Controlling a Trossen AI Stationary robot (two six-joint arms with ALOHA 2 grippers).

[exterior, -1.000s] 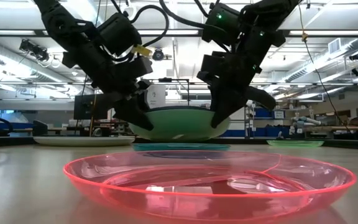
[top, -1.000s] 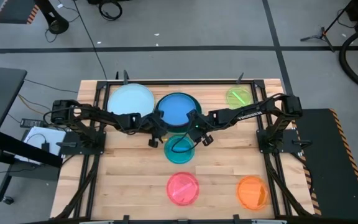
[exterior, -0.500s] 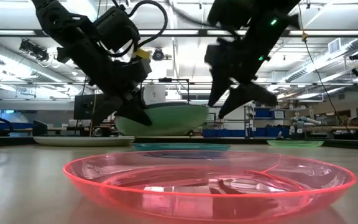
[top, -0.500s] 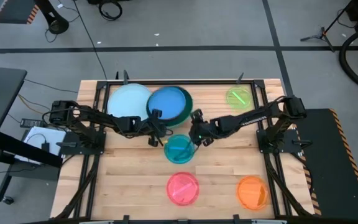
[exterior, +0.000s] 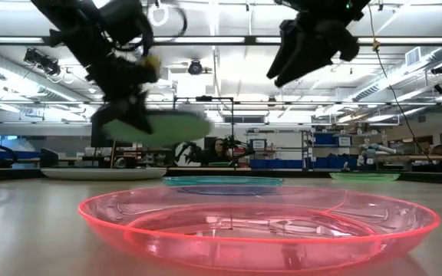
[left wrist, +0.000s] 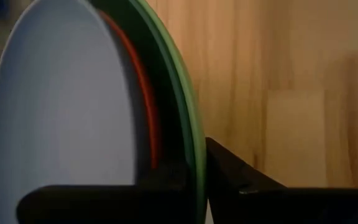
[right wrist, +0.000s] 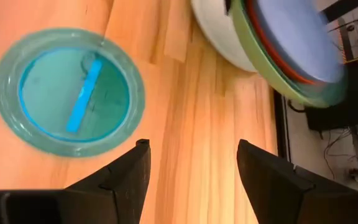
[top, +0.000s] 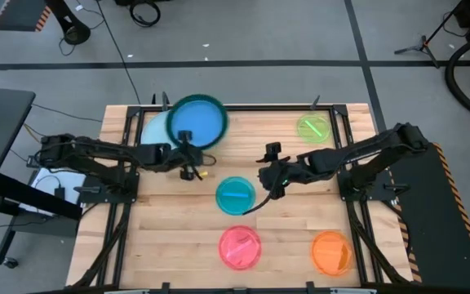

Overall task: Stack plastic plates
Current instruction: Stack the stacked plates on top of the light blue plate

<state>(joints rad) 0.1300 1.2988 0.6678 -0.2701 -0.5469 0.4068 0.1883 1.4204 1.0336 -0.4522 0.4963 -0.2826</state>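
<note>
- Blue plate (top: 197, 122) rides on top of a small stack w/ a dark green plate (top: 220, 115) under it and a red-orange rim (left wrist: 143, 87) between; stack is lifted off the table (top: 178, 237), at about 11 o'clock from table centre.
- Left gripper (top: 188, 157) pinches that stack's near edge, fingers clamped tight on the rim; stack overlaps the light blue plate (top: 155, 129) lying flat beneath.
- Right gripper (top: 272, 173) hovers near centre, fingers spread, holding nothing, just beside the teal plate (top: 236, 196).
- Lime plate (top: 313, 127) at 1 o'clock, pink plate (top: 240, 247) at 6, orange plate (top: 331, 251) at 5, all flat, well apart.
</note>
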